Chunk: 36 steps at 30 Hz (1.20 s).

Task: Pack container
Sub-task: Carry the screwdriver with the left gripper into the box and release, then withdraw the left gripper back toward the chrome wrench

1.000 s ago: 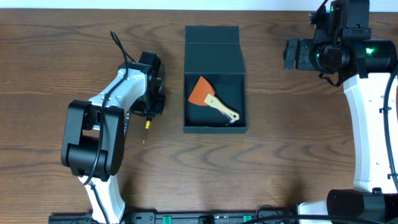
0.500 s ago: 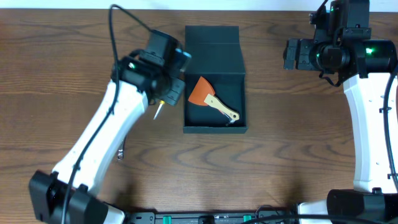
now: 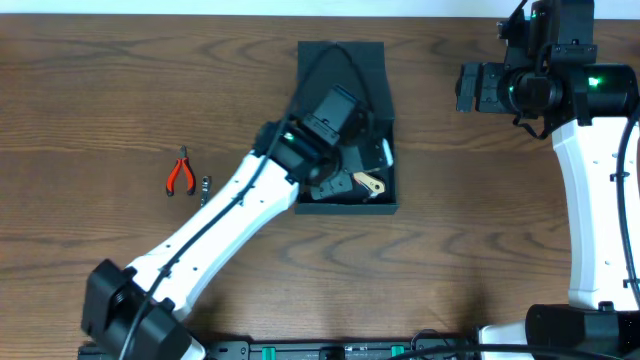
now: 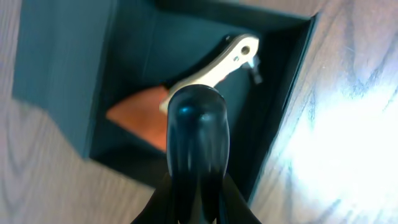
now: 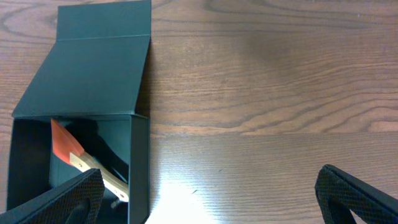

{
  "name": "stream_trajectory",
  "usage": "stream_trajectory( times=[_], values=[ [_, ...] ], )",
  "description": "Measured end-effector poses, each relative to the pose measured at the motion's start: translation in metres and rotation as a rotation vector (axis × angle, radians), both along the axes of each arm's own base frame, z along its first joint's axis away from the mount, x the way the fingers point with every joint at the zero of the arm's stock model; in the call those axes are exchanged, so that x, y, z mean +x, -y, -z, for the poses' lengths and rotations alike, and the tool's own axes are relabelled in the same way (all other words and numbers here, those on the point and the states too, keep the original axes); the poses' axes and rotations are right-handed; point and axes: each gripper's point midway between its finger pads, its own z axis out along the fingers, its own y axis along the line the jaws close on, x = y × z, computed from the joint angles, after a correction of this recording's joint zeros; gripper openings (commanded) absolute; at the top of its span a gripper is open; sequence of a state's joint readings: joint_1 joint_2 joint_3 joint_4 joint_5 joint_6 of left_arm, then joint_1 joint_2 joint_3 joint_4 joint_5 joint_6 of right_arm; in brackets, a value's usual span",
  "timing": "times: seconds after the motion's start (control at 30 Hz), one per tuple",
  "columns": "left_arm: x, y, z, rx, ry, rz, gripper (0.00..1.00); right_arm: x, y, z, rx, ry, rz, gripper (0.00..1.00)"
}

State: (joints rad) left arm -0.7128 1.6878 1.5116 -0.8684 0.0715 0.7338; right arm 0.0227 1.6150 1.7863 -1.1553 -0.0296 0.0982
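You will find the dark teal-black matte square container [image 3: 350, 207] near worktop centre, toward 12 o'clock. Its hinged flap lid [image 5: 102, 74] lies open at the container's 12 o'clock. An orange-bladed scraper [image 4: 214, 71] with a pale handle lies inside. The left end effector [image 4: 198, 186] is over the container's interior, clenched on a black glossy rounded tool handle [image 4: 198, 124]. The right end effector [image 5: 208, 180] is released, jaws wide, well apart at the container's 3 o'clock. Red-handled pliers [image 3: 179, 172] lie on the brown wooden worktop [image 3: 450, 250] at its 9 o'clock.

Bright even light; glare on table [image 4: 356, 127]; tool handle [image 4: 198, 134] blurred close-up.
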Motion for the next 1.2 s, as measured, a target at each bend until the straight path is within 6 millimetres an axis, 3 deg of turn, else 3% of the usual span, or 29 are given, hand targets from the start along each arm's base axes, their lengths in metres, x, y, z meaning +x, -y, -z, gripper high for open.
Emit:
stream_trajectory(
  times=[0.3,0.67,0.7,0.77,0.8,0.9,1.2],
  values=[
    [0.006,0.030,0.025,-0.012,-0.001,0.117,0.06,0.000,0.000,0.000,0.000,0.000,0.000,0.99],
    [0.005,0.031,0.082,0.067,-0.114,0.127,0.06,0.000,0.000,0.000,0.000,0.000,0.000,0.99],
    [0.004,0.031,0.086,0.073,-0.120,0.127,0.09,0.000,0.000,0.000,0.000,0.000,0.000,0.99],
    [0.004,0.031,0.090,0.081,-0.129,0.131,0.46,0.000,0.000,0.000,0.000,0.000,0.000,0.99],
    [0.004,0.031,0.091,0.083,-0.130,0.131,0.57,0.000,0.000,0.000,0.000,0.000,0.000,0.99],
    [0.004,0.031,0.091,0.081,-0.130,0.134,0.58,0.000,0.000,0.000,0.000,0.000,0.000,0.99],
    [0.007,0.026,0.088,0.098,-0.114,0.105,0.84,0.000,0.000,0.000,0.000,0.000,0.000,0.99]
  ],
)
